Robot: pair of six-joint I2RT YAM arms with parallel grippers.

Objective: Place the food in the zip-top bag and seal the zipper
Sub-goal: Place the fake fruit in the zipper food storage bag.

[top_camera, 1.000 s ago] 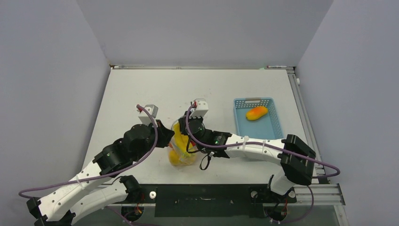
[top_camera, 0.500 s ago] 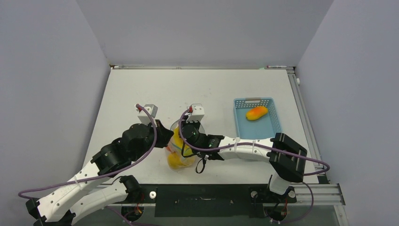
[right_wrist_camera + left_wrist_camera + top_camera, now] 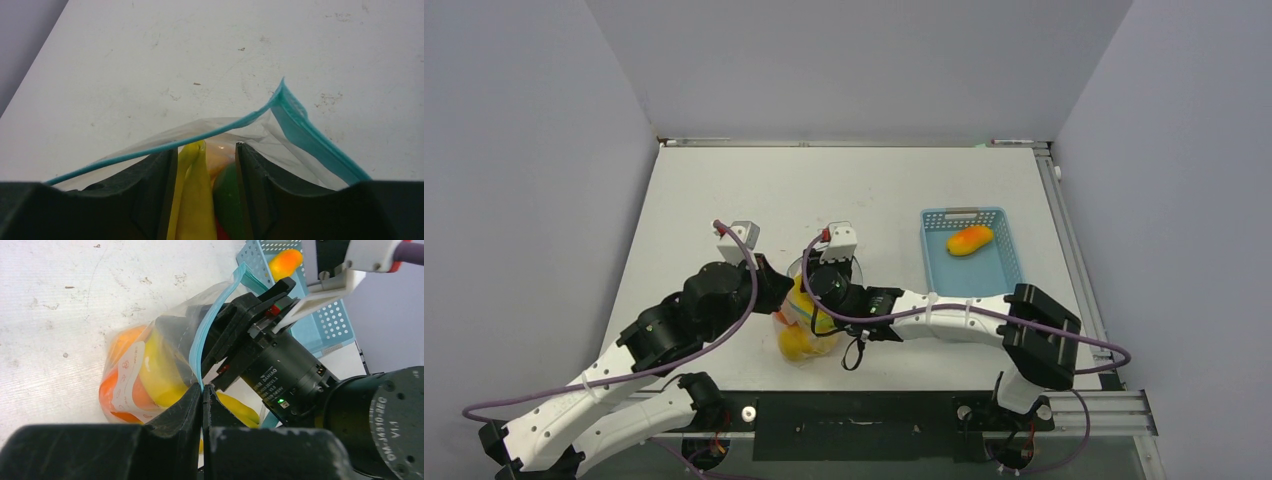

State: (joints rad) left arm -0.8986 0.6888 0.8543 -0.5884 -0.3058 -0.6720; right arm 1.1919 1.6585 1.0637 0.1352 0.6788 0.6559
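The right gripper (image 3: 206, 154) reaches into the mouth of the zip-top bag (image 3: 145, 355) at the middle of the desk (image 3: 724, 200). Its jaws are parted around a yellow banana (image 3: 192, 200), with a green fruit (image 3: 227, 200) beside it. Whether either finger touches the banana cannot be told.

The left gripper (image 3: 202, 402), jaws pressed together, pinches the blue zipper (image 3: 305, 135) strip at the bag's edge and holds the mouth up. Orange and yellow fruits (image 3: 120, 385) fill the bag's bottom.

One orange-yellow fruit (image 3: 969, 240) lies in the blue basket (image 3: 974, 278), to the right of the bag and a little farther from the arm bases. Its long axis slants across the basket. It sits on the right arm's side, well apart from the left, so the right arm looks the one to fetch it.
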